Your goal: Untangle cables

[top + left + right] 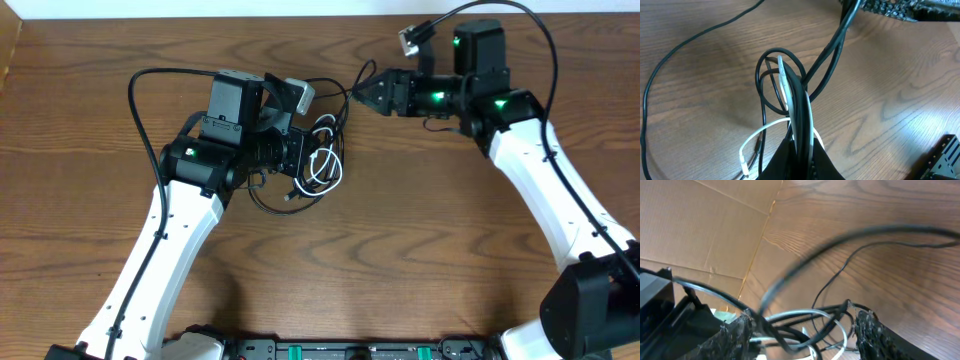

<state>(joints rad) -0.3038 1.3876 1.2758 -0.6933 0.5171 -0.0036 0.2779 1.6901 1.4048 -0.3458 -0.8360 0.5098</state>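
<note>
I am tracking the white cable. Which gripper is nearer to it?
Left. The left gripper is shut on the cable bundle, and the white cable loops out right beside it. The right gripper is open and stands farther off, past the bundle.

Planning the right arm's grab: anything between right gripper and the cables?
Nothing visible. The cables run between the open fingers of the right gripper; the left gripper pinches the same bundle.

One thin white cord (784, 82) counted, thin black cords (800, 105) too tangled to be counted, two white robot arms (170, 250) (560, 190), one brown wooden table (420, 250).
</note>
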